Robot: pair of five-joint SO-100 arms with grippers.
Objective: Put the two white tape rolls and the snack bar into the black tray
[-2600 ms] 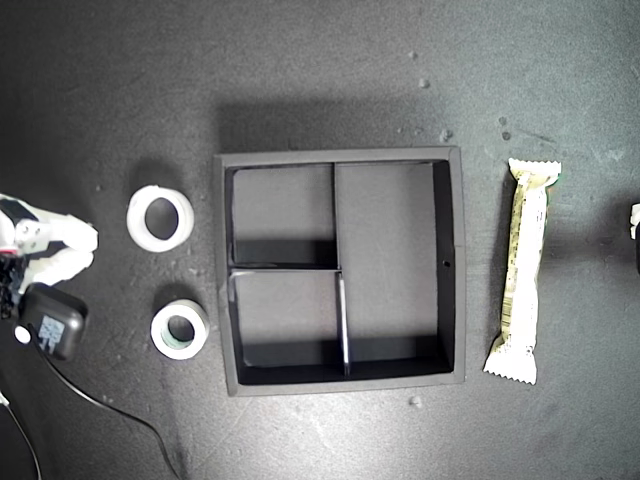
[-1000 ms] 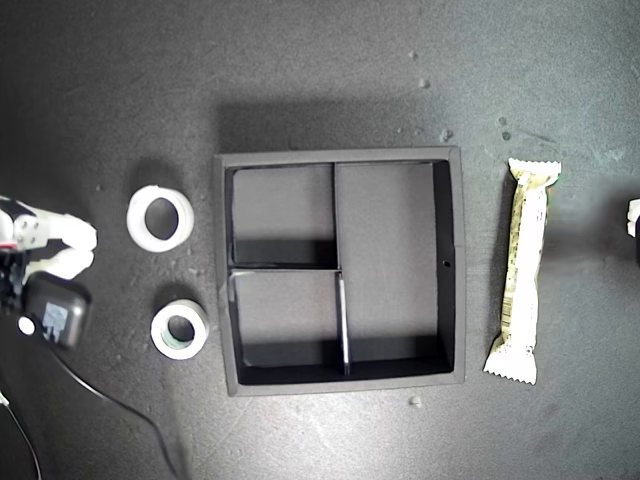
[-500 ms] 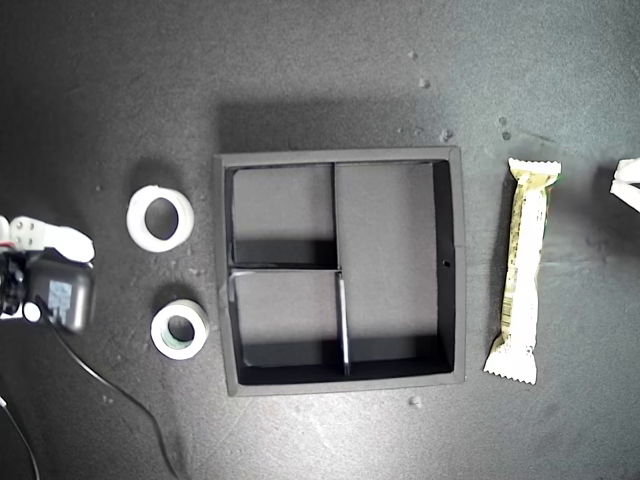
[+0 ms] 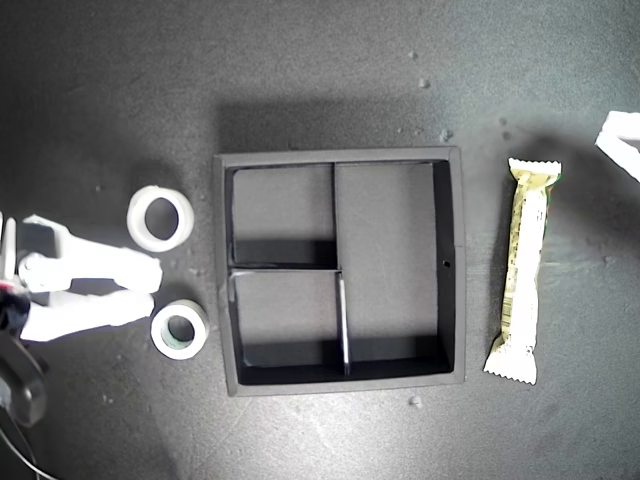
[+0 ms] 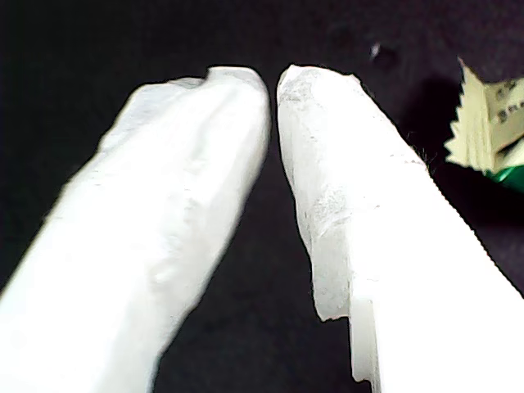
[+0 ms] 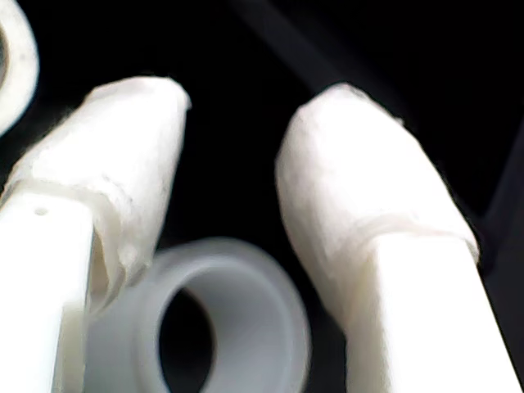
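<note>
The black tray (image 4: 340, 157) sits mid-mat with nothing in its three compartments. In the exterior view, two white tape rolls lie left of it: a plain one (image 4: 160, 218) and a greenish-faced one (image 4: 180, 330). My second gripper (image 4: 148, 288) reaches in from the exterior view's left, open, its fingers between the two rolls. Its wrist view shows one roll (image 6: 246, 286) just below the open gripper (image 6: 237, 115) and another roll's edge (image 6: 12, 57). The snack bar (image 4: 525, 270) lies on the mat, right of the tray in the exterior view. My first gripper (image 4: 620, 140) is beyond its far end, shut (image 5: 273, 86), near the crimped end (image 5: 487, 123).
Pale crumbs dot the dark mat near the tray's far corner (image 4: 445, 133) and its near edge (image 4: 415, 401). The second arm's dark body (image 4: 20, 390) fills the exterior view's lower left edge.
My second gripper has swung in from the exterior view's left, its fingers now lying between the two rolls. My first gripper has come into sight at that view's upper right.
</note>
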